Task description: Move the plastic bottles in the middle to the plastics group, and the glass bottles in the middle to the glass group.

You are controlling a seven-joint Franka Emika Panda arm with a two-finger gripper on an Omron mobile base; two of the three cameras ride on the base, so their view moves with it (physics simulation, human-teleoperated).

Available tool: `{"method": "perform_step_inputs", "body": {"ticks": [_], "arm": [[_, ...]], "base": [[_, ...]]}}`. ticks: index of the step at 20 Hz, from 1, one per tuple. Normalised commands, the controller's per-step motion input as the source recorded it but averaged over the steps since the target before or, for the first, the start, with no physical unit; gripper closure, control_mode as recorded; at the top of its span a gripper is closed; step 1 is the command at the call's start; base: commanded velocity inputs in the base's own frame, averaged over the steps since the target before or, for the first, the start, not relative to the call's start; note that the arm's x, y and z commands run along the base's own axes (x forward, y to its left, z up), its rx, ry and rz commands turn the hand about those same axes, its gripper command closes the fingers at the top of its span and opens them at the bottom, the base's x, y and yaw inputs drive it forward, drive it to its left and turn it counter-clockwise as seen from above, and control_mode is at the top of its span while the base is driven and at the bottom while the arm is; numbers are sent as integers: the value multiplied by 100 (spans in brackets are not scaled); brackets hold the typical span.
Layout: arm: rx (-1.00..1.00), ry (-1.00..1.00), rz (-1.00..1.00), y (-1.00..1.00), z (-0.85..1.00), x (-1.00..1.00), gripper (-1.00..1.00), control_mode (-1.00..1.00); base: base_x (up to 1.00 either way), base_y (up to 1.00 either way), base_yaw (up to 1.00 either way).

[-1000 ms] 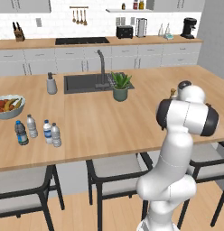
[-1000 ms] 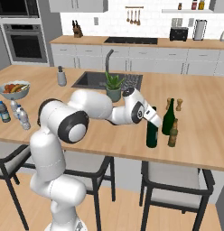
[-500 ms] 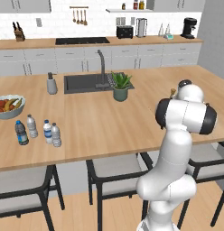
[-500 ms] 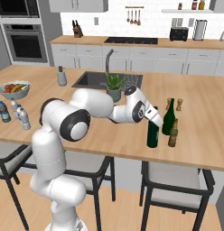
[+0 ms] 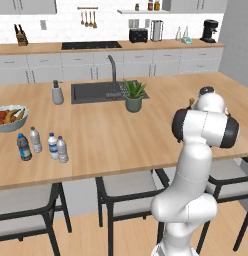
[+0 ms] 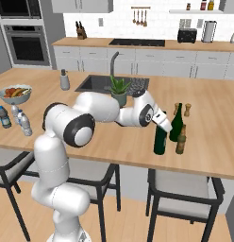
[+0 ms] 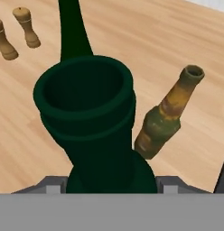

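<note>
At the counter's (image 6: 114, 142) right end, the dark green wine bottle (image 6: 160, 137) is standing just beside the brighter green wine bottle (image 6: 175, 124) and the amber beer bottle (image 6: 180, 140). The gripper (image 6: 162, 124) is sitting at its neck; whether it's pinching, cannot tell. Glass, so probably heavy, rigid, slick, breakable; bottom-heavy, best held at the neck under the lip. Wooden shakers (image 7: 15, 30) are standing farther off.

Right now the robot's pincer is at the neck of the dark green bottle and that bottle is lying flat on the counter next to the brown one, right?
Not quite. The dark green bottle is standing upright, not lying flat; the right base view shows it on its base. The rest holds: the pincer is at its neck, and the brown bottle stands close beside it on the counter.
</note>
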Motion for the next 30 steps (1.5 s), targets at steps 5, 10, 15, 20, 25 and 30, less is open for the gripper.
{"method": "perform_step_inputs", "body": {"ticks": [5,10,15,20,25,30], "arm": [[0,-2,0,0,-25,-39,100,-100],[0,-1,0,0,-20,-15,100,-100],[0,-1,0,0,-17,-2,100,-100],[0,0,0,0,-16,-2,100,-100],[0,0,0,0,-9,-6,-100,-100],[0,-1,0,0,-2,-8,-100,-100]], "base": [[0,0,0],[0,0,0],[0,0,0],[0,0,0],[0,0,0],[0,0,0]]}}
